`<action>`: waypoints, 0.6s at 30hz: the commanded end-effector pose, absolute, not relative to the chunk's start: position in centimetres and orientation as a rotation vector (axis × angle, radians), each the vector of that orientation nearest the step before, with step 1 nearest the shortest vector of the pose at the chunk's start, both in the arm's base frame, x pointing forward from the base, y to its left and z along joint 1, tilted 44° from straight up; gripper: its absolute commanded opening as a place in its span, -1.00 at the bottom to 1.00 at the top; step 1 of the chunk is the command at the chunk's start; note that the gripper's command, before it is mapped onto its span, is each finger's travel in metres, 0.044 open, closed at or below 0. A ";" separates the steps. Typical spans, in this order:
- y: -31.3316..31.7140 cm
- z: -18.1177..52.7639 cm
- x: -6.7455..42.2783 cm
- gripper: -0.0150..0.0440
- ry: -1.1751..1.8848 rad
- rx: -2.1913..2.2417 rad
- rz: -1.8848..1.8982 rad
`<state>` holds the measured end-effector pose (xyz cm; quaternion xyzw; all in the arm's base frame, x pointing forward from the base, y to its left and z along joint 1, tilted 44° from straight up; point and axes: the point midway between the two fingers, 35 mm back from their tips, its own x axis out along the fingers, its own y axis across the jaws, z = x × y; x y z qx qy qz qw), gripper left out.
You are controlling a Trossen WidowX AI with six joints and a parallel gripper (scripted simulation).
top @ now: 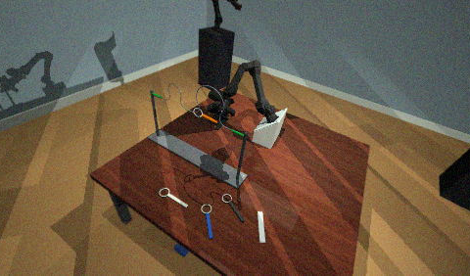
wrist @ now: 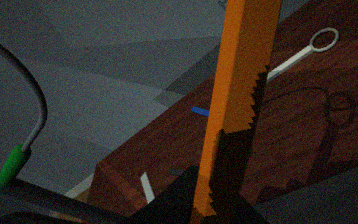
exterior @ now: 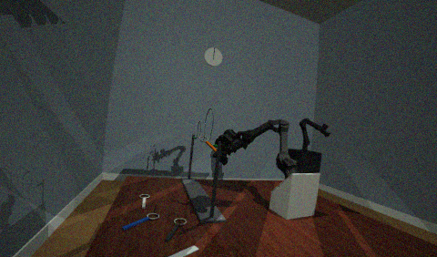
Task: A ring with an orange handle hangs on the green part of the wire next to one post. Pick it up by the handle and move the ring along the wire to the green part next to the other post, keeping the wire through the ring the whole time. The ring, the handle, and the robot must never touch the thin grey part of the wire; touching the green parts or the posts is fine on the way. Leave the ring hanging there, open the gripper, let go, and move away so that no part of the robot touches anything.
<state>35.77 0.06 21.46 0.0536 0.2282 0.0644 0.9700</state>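
Observation:
The ring (top: 198,113) (exterior: 203,138) is around the thin grey wire (wrist: 43,102), by the dip between its two bends; whether they touch is too small to tell. My gripper (top: 217,122) (exterior: 217,150) is shut on the ring's orange handle (top: 210,118) (exterior: 210,145) (wrist: 240,65), near its free end. The handle slants down from the ring toward the arm. One green part (top: 157,96) is at the far left post (top: 155,115); the other green part (top: 238,132) is at the near right post (top: 242,159). A green part (wrist: 13,166) also shows in the wrist view; the ring is out of that view.
The grey base (top: 178,151) joins the posts. On the wooden table (top: 323,161) lie white (top: 176,200), blue (top: 209,225) and black (top: 236,210) handled rings and a white bar (top: 261,227). The wire's tall bend rises close to my gripper. A white block (exterior: 296,196) stands by the arm's base.

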 end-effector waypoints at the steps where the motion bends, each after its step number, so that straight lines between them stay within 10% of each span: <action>1: 1.9 22.2 35.3 -1.00 0.471 0.225 0.170; 18: 6.5 24.7 34.1 -1.00 0.515 0.565 0.269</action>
